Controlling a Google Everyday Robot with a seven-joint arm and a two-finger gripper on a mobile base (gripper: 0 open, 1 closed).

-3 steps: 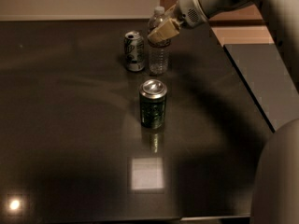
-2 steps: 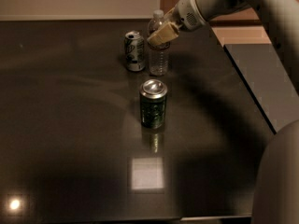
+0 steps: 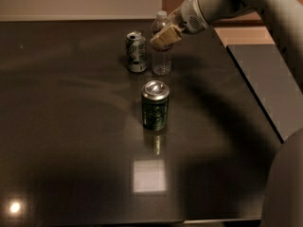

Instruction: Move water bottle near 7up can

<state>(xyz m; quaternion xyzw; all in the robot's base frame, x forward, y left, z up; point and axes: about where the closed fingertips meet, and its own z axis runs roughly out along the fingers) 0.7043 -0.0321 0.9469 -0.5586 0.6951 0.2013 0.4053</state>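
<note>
The arm (image 3: 227, 4) has moved since a second ago, sinking slightly down and to the left, and the bottle has shifted slightly, while both cans stand where they stood.

Most of the frame is a dark, glossy table (image 3: 71, 141). It shows a pale square reflection (image 3: 149, 175) at lower centre and a small bright glint (image 3: 14, 207) at lower left. A grey ledge (image 3: 270, 79) runs down the right side, apart from the table's edge. The light grey arm enters from the upper right corner and reaches leftward. A rounded part of the robot's body (image 3: 284, 188) fills the lower right corner.

A dark green can (image 3: 155, 105) with a smooth silver top stands upright near the middle of the frame, well apart from the other two things.

Above it, at upper centre, the water bottle (image 3: 161, 60) stands upright on the table, its white cap showing above the tool. The 7up can (image 3: 136, 52), silvery-white and dented, stands upright just beside it on the left, with a narrow gap between them.

The gripper (image 3: 161, 38) is tan at its tip. It sits at upper centre across the bottle's shoulder, below the cap. I cannot tell how far open it is, or whether it has hold of the bottle.
</note>
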